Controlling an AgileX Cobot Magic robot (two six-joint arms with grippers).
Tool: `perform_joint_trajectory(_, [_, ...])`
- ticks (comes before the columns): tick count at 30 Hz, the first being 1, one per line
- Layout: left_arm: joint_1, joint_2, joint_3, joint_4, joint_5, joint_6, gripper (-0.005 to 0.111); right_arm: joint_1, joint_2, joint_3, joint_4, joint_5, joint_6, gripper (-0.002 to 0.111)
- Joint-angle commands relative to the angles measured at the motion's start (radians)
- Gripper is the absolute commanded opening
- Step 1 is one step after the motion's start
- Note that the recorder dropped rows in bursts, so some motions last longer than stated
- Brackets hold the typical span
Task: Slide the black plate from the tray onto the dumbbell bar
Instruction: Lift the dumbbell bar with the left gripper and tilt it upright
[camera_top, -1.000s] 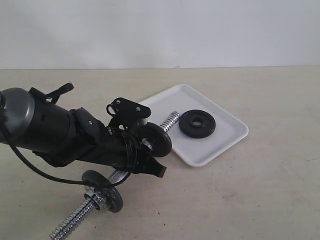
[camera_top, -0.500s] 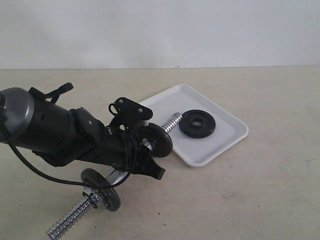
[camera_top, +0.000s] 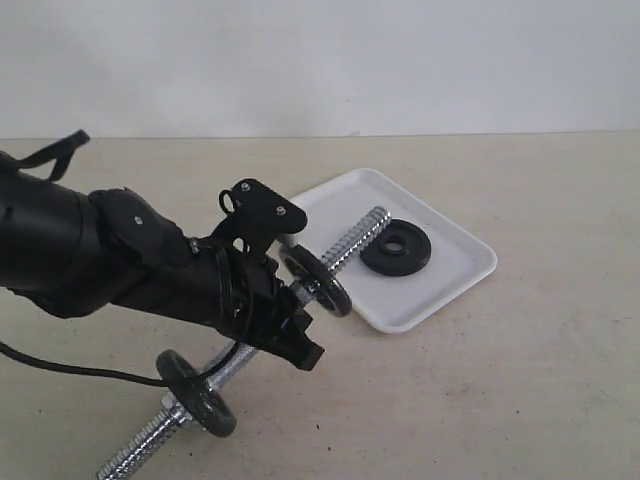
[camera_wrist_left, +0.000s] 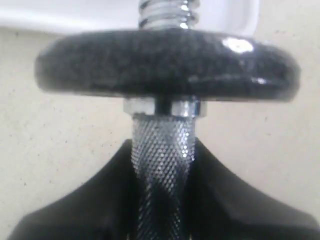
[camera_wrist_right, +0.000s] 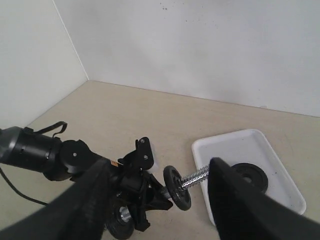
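Steel dumbbell bar (camera_top: 352, 240) clamped in left gripper (camera_wrist_left: 162, 205); tip ahead of jaws must enter black plate (camera_top: 397, 247) squarely; right gripper (camera_wrist_right: 157, 167) gapes, empty.

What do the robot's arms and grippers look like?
The left arm is black, built of rounded cylindrical segments, with a thin black cable trailing beneath and a screwed black bracket above the black left gripper. The right gripper shows two dark tapered fingers.

Even, soft light on my table (camera_top: 520, 380) — only a faint shadow under the tray (camera_top: 450, 275). My left wrist picture is blurred up close, a white glint on the disc (camera_wrist_left: 165, 62) at upper right.
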Motion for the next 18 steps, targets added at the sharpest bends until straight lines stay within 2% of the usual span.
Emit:
perform_joint_trajectory(1, [0.003,-0.097,-0.03,0.008,-0.015,0.018,0.004,0.001,0.003,-0.005,0.003,0.012,-0.012,0.054])
perform_joint_trajectory(6, [0.003,-0.122,-0.028,0.012,0.004,0.018,0.004,0.001,0.003,-0.005,0.003,0.023,-0.023,0.054])
perform_joint_trajectory(14, [0.016,-0.174,-0.028,0.103,0.027,0.008,0.004,0.001,0.039,0.003,0.011,0.011,-0.117,0.054])
perform_joint_trajectory(16, [0.041,-0.189,-0.026,0.103,0.027,-0.007,0.004,0.001,0.071,0.003,0.02,0.011,-0.138,0.059])
perform_joint_trajectory(18, [0.07,-0.201,-0.024,0.103,0.027,-0.019,0.004,0.001,0.104,0.003,0.021,0.007,-0.144,0.069])
